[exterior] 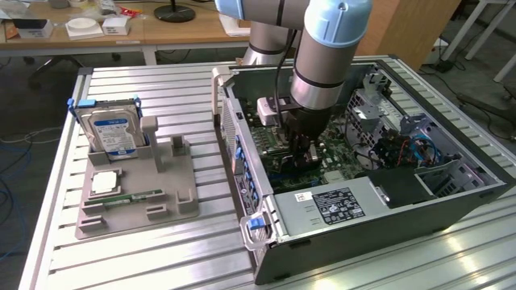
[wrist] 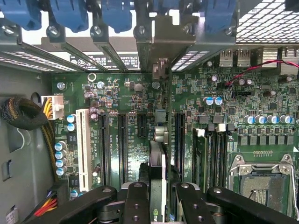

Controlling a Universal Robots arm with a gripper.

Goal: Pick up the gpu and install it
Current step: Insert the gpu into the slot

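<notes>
- Fingers [wrist: 158,198] closed on the gpu [wrist: 157,170], pinching the thin card edge-on from both sides, deep inside the open computer case [exterior: 475,172].
- Gpu held upright on its long edge over the motherboard [wrist: 135,102], lined up lengthwise with a slot between the dark expansion slots [wrist: 122,144] and the memory slots [wrist: 212,154]; silvery end bracket [wrist: 161,37] reaching up to the rear slot openings of the case.
- Cannot tell whether the card edge is already seated in the slot or only touching it.
- White expansion slot [wrist: 83,149] just beside the dark slots, on the side away from the memory slots.
- Empty processor socket [wrist: 261,179] with its metal frame beyond the memory slots.
- Row of blue retaining clips [wrist: 70,14] along the case's rear wall, above the bracket.
- Bundled yellow and black power cable [wrist: 32,116] with a white plug [wrist: 55,107] near the board's edge, clear of the card.
- Thin red wire [wrist: 261,67] crossing the board's corner near the rear ports.
- Robot arm [exterior: 322,54] dropping straight down into the middle of the case, hiding part of the board beneath it.
- Power supply [exterior: 339,208] with a black label at the case's near end; drive cage [exterior: 379,103] with blue cables [exterior: 419,148] toward the exterior view's right.
- Grey fixture tray [exterior: 129,223] on the slatted desk [exterior: 161,84], well apart from the case, toward the desk's edge on the exterior view's left.
- Hard drive [exterior: 113,133] standing upright at the tray's far end; green memory stick [exterior: 137,196] standing on its long edge near the tray's middle.
</notes>
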